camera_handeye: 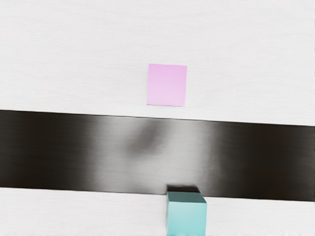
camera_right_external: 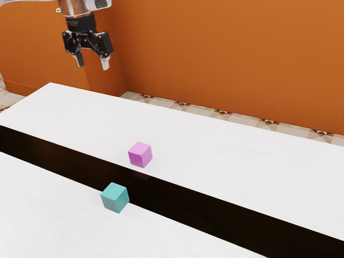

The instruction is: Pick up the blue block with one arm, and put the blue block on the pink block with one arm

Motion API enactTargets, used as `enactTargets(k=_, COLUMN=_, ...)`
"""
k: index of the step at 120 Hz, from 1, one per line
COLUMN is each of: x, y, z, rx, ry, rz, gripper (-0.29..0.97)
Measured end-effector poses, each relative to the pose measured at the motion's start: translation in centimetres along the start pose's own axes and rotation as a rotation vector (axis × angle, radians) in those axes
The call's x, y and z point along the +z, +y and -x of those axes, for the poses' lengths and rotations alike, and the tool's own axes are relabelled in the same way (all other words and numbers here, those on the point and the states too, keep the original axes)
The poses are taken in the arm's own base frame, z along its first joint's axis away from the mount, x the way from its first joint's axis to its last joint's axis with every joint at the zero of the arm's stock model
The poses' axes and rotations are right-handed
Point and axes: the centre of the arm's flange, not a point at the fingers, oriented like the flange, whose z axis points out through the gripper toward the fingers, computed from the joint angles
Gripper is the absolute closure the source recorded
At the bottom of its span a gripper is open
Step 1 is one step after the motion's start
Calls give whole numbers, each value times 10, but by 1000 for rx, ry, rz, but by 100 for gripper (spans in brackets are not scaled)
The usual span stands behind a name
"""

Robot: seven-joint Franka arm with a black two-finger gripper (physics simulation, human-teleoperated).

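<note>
Orange walls [camera_right_external: 226, 48] close off the back of the scene, with one strip of patterned floor tiles [camera_right_external: 220, 113] running along their foot. In front lies one white table [camera_right_external: 242, 156], crossed by a single black band [camera_right_external: 64, 161] that splits the top into two white strips, a far one and a near one.

At the exterior view's left, high above the table's far corner, hangs the one black gripper [camera_right_external: 92, 63]. Its two fingers stand apart with nothing between them, and it is well clear of both blocks.

Two blocks lie on the table, one of each colour. Moving toward the exterior view's right, the first is the blue block [camera_right_external: 115, 198], teal in shade. It rests flat on the near white strip, right at the edge of the black band. Slightly further right and further back sits the pink block [camera_right_external: 140, 154], flat on the far white strip at the band's opposite edge. The two blocks do not touch; the width of the band lies between them.

From the wrist view, the table [camera_handeye: 74, 49] is seen from straight above. The pink block [camera_handeye: 167, 84] shows its one square top face beside the black band [camera_handeye: 59, 147], and the blue block [camera_handeye: 186, 215] sits across the band from it. A soft grey smudge lies on the band between the two.
</note>
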Motion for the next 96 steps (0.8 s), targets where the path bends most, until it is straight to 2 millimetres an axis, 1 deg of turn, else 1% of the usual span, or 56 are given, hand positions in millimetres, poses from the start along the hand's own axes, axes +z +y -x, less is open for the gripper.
enactTargets(k=18, x=1, y=0, z=0, rx=2, ry=-8, rz=10, gripper=0)
enactTargets(k=20, x=-1, y=0, z=1, rx=2, ry=-4, rz=13, gripper=0)
enactTargets(k=22, x=-8, y=-2, z=4, rx=-1, ry=7, rz=18, gripper=0)
enactTargets(k=24, x=-23, y=-5, z=10, rx=-5, ry=35, rz=22, gripper=0)
enactTargets(k=25, x=-36, y=-6, z=16, rx=-7, ry=59, rz=24, gripper=0)
enactTargets(k=26, x=-51, y=-5, z=24, rx=-7, ry=86, rz=25, gripper=0)
enactTargets(k=28, x=-86, y=-2, z=46, rx=-3, ry=149, rz=25, gripper=0)
enactTargets(k=29, x=-101, y=1, z=56, rx=2, ry=176, rz=25, gripper=0)
enactTargets(k=32, x=-132, y=12, z=80, rx=20, ry=235, rz=24, gripper=0)
enactTargets(k=34, x=-145, y=21, z=91, rx=37, ry=258, rz=26, gripper=0)
enactTargets(k=36, x=-152, y=32, z=97, rx=57, ry=274, rz=29, gripper=0)
enactTargets(k=39, x=-157, y=48, z=103, rx=91, ry=285, rz=40, gripper=0)
enactTargets(k=41, x=-156, y=59, z=102, rx=114, ry=282, rz=51, gripper=0)
enactTargets(k=45, x=-140, y=78, z=89, rx=156, ry=250, rz=74, gripper=0)
enactTargets(k=49, x=-129, y=86, z=80, rx=173, ry=226, rz=88, gripper=0)
enactTargets(k=52, x=-120, y=84, z=73, rx=170, ry=207, rz=91, gripper=0)
enactTargets(k=58, x=-104, y=71, z=64, rx=144, ry=178, rz=81, gripper=0)
enactTargets(k=60, x=-96, y=68, z=60, rx=138, ry=163, rz=73, gripper=0)
enactTargets(k=65, x=-73, y=70, z=52, rx=139, ry=127, rz=45, gripper=0)
enactTargets(k=70, x=-40, y=80, z=44, rx=155, ry=76, rz=15, gripper=0)
enactTargets(k=75, x=0, y=89, z=36, rx=171, ry=21, rz=-10, gripper=0)
enactTargets(k=77, x=16, y=91, z=34, rx=176, ry=-1, rz=-19, gripper=0)
enactTargets(k=83, x=55, y=94, z=29, rx=183, ry=-44, rz=-39, gripper=0)
enactTargets(k=86, x=72, y=94, z=28, rx=185, ry=-60, rz=-46, gripper=0)
enactTargets(k=91, x=94, y=93, z=25, rx=188, ry=-73, rz=-57, gripper=0)
enactTargets(k=96, x=111, y=94, z=21, rx=195, ry=-75, rz=-67, gripper=0)
